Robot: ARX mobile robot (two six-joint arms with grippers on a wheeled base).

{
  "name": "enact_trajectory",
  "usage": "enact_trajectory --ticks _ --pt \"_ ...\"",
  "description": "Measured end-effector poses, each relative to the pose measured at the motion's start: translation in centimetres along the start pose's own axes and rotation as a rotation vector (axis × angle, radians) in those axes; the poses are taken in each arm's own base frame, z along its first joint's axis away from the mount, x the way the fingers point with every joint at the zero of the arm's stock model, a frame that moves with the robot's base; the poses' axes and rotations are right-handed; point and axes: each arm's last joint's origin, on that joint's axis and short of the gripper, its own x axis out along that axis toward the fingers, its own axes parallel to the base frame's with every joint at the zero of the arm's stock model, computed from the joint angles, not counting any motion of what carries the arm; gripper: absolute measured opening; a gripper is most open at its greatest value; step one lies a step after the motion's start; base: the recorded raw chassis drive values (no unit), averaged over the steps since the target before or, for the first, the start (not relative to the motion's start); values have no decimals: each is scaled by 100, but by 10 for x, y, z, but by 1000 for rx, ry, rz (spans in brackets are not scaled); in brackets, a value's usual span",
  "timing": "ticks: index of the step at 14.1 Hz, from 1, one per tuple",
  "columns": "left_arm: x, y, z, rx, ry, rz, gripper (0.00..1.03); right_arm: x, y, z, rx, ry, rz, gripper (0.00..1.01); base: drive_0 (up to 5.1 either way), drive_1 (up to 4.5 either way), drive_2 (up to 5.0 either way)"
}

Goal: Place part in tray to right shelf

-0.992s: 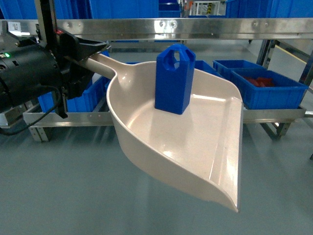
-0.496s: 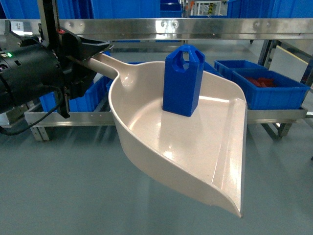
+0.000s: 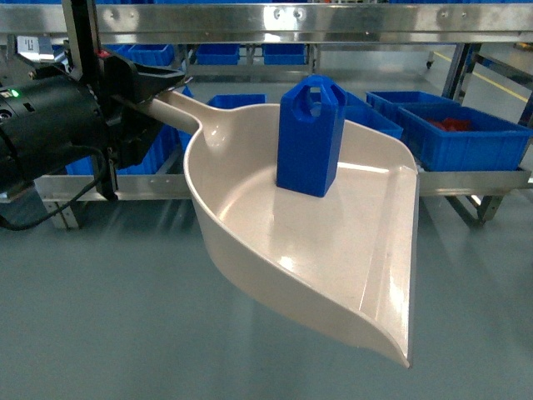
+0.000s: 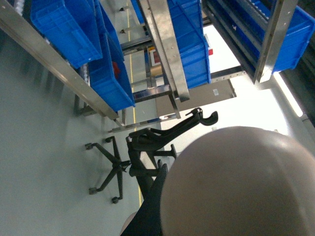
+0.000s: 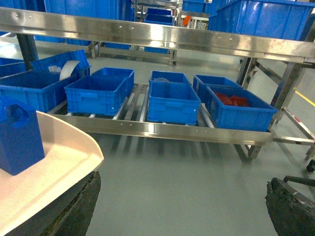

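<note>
The blue part (image 3: pixel 310 137) stands upright inside the cream tray (image 3: pixel 333 258), near its back wall. My left gripper (image 3: pixel 148 93) is shut on the tray's handle and holds the tray in the air above the floor. The left wrist view shows the tray's rounded underside (image 4: pixel 241 182) and black gripper fingers, with the rack, blue crates and a chair base beyond. My right gripper (image 5: pixel 182 209) is open and empty, just right of the tray's edge (image 5: pixel 54 167), where the part (image 5: pixel 17 135) shows too. The right shelf (image 5: pixel 162 37) with its blue crates (image 5: pixel 173 102) stands ahead.
Steel rails (image 3: pixel 291 18) of the rack cross the top of the head view, with blue crates (image 3: pixel 466 133) on the low roller level. One crate (image 5: pixel 236 105) holds red pieces. A black office chair (image 4: pixel 115 164) stands on the grey floor.
The part has slid a little to the right inside the tray. The rack's rails have shifted upward in the head view. The left gripper's hold on the handle is unchanged.
</note>
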Motion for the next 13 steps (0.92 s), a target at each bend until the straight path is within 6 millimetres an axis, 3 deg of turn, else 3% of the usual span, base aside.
enact_trajectory --ticks 13 --pt "0 0 0 0 0 1 14 0 0 0 6 0 0 98 0 0 0"
